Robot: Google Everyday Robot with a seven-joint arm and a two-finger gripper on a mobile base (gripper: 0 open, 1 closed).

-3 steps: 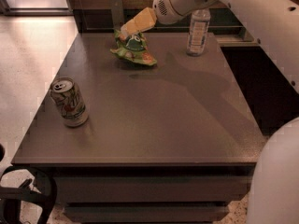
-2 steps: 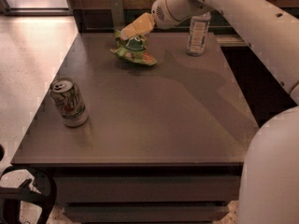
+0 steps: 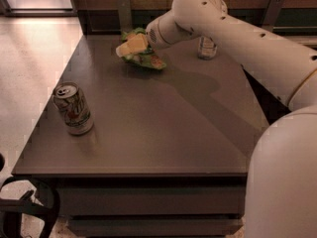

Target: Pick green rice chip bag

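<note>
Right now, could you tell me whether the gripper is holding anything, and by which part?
Cannot be told: the gripper sits at the green rice chip bag.

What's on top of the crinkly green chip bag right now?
The robot's tan gripper is over the crinkly bright-green foil chip bag on the dark table, far side. Much of the bag is covered; only its edges show.

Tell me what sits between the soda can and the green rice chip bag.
Nothing: in the camera view, the stretch of table from soda can to green rice chip bag is bare. The gripper sits over the bag, on its far side.
</note>
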